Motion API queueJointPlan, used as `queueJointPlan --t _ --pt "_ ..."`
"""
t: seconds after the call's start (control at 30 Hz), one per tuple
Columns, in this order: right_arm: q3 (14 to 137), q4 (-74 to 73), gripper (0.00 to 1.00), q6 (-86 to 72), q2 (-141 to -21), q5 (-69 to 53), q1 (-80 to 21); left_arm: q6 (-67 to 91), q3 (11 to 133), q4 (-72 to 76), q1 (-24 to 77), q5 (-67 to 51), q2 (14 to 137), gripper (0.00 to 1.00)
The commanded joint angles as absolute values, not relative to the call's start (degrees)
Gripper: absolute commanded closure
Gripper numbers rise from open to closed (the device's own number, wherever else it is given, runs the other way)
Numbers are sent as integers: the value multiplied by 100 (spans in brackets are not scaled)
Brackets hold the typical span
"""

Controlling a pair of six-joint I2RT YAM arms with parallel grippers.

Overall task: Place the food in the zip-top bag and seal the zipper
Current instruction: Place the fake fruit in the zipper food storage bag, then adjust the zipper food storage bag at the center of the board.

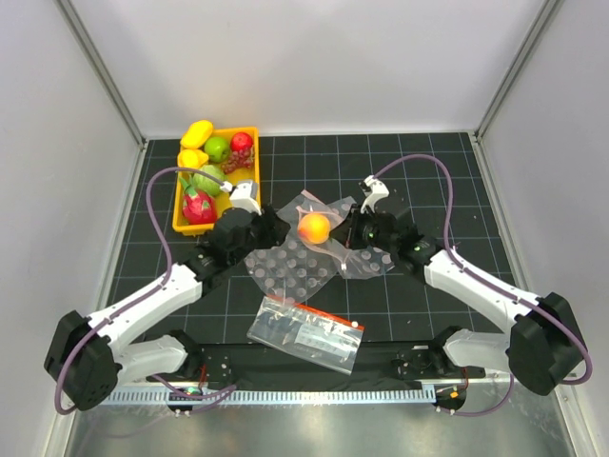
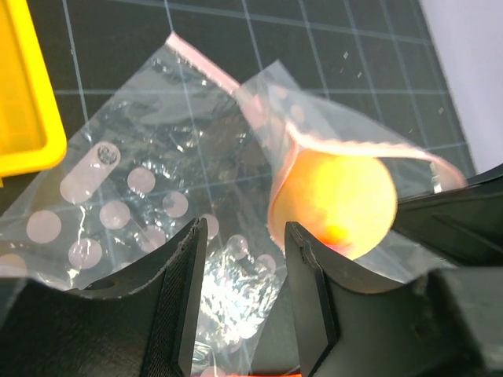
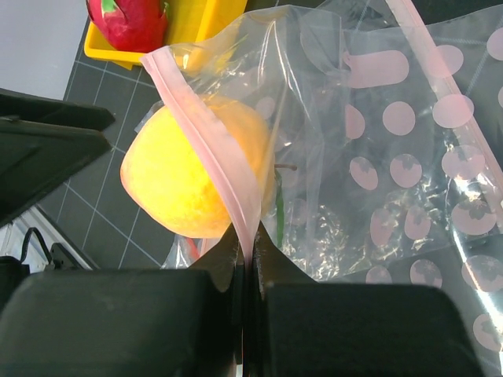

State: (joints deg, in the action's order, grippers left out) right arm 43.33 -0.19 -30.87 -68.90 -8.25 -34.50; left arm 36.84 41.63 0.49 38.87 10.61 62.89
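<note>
Your right end effector point(image 3: 247, 255) is clamped shut on the zipper point(image 3: 204, 133), pinching one lip of the bag point(image 2: 338, 118); your left end effector point(image 2: 240, 290) has its jaws apart with nothing between them, just beside the peach point(image 1: 314, 227).

On the surface point(image 1: 428, 171), the yellow tray point(image 1: 238, 129) at the far left holds all the other fruits point(image 1: 217, 149); by my reading none of those has been moved yet. The bag lies mid-surface between your two arms with its mouth gaping. The peach sits in that mouth with the pink strip arching over it; it looks partly inside, though I cannot tell whether it is all the way past the lips. The zipper is plainly unsealed; its two lips stand well apart.

You are early in the job, I judge: one fruit at best going in, the rest to load, and the sealing not yet begun.
</note>
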Motion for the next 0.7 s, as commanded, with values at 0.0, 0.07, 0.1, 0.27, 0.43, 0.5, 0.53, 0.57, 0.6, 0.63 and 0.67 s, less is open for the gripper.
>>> queueJointPlan --t 0.0,0.07,0.1,0.27,0.43,0.5,0.53,0.57,0.6,0.63,0.67 --pt "4333 316 99 -3226 -6627 -1037 -3393 3516 4280 307 3876 757 6565 52" --pt "4333 325 99 -3217 -6609 -1063 -3384 3454 4298 447 3885 589 6749 53" --pt "4333 325 99 -3217 -6609 -1072 -3384 3419 4307 561 3885 580 6793 53" --pt "4342 334 99 -3226 -6653 -1134 -3384 3279 4315 756 3885 668 6882 52" --pt "4342 334 99 -3225 -6662 -1134 -3384 3199 4254 695 3876 1001 6654 51" --pt "4342 343 99 -3225 -6671 -1151 -3384 3173 4236 703 3885 1107 6557 50" --pt "4342 343 99 -3208 -6680 -1160 -3392 3164 4219 729 3885 1125 6548 50" --pt "4350 334 99 -3208 -6680 -1160 -3384 3147 4219 799 3876 1064 6557 50" --pt "4351 343 99 -3217 -6688 -1169 -3384 3146 4227 817 3885 1029 6565 50" --pt "4351 343 99 -3199 -6688 -1160 -3384 3112 4262 826 3876 1002 6592 50" --pt "4351 343 99 -3199 -6697 -1178 -3384 3085 4280 870 3885 958 6609 50"
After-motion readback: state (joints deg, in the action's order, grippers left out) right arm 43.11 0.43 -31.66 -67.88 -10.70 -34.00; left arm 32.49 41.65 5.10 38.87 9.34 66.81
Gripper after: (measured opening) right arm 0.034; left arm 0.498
